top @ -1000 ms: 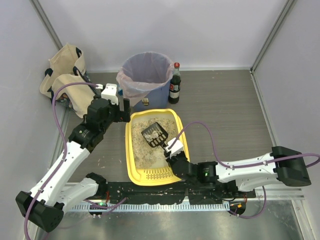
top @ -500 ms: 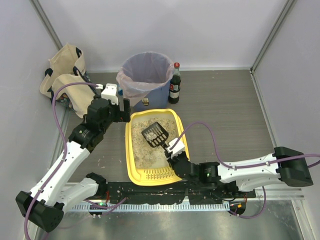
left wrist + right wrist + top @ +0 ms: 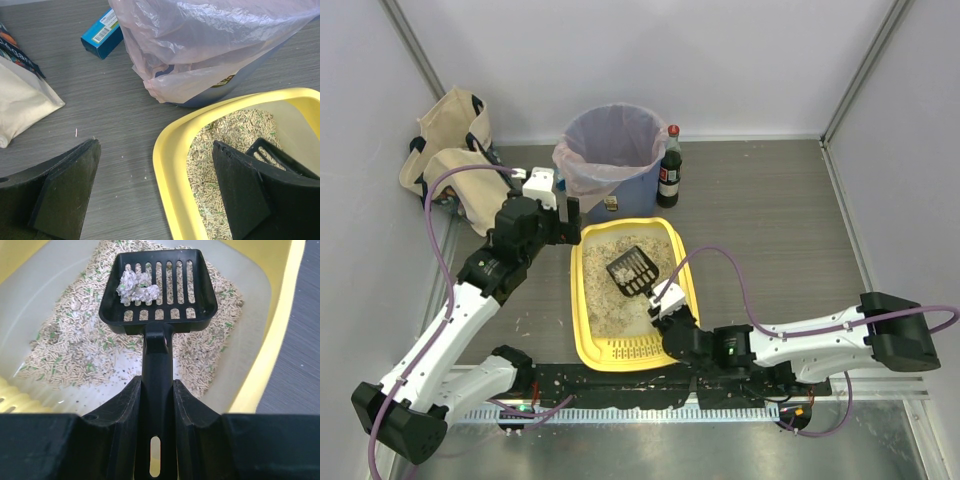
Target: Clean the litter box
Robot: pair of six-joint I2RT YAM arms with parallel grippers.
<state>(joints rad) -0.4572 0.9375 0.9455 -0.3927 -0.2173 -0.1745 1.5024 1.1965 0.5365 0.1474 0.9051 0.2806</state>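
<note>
Presently, right gripper (image 3: 158,390) clamped narrow on black scoop (image 3: 159,290) handle, arm low along near edge, clumps (image 3: 136,287) in scoop above yellow litter box (image 3: 582,300) mid-table, left gripper (image 3: 563,215) wide, empty, over box's far-left corner, beside blue bin (image 3: 610,150)

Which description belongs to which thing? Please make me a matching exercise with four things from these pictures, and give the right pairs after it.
Things: 1 scoop; 2 litter box; 3 bottle; 4 left gripper.
Descriptions: A open, at the litter box's far left corner; B upright beside the bin; C carries pale clumps; D yellow, holds granules.
Pairs: 1-C; 2-D; 3-B; 4-A.
</note>
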